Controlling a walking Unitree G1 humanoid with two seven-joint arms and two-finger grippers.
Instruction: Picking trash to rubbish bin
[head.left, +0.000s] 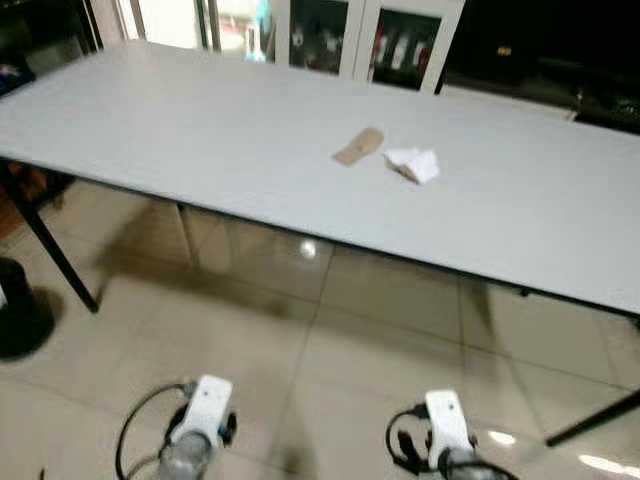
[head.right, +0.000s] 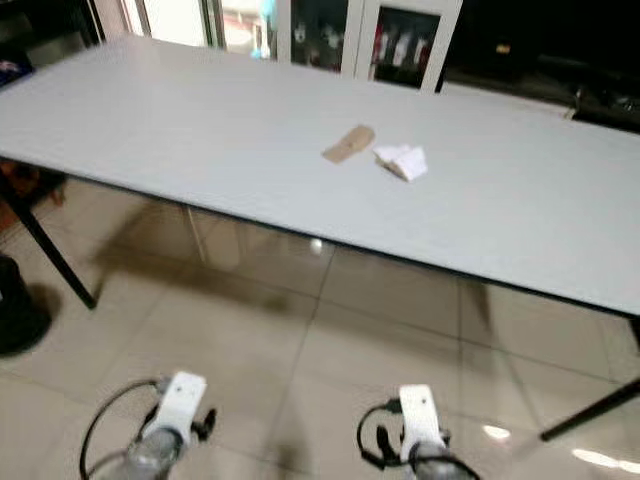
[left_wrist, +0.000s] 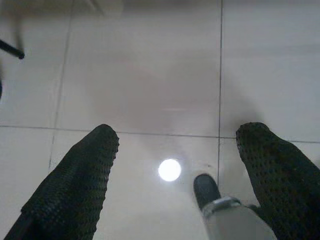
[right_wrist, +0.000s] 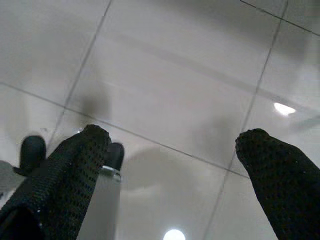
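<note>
Both pincers, left pincer (left_wrist: 172, 150) and right pincer (right_wrist: 170, 150), hang wide; step closer, then reach the crumpled paper (head.left: 413, 164) on the surface (head.left: 200, 120)

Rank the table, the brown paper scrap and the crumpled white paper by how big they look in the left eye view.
1. Table, by far the largest.
2. Crumpled white paper and brown paper scrap: they look about alike, so no ranking between them.

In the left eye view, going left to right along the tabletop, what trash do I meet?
On the grey table: brown cardboard scrap → crumpled white paper, lying just apart from it.
</note>
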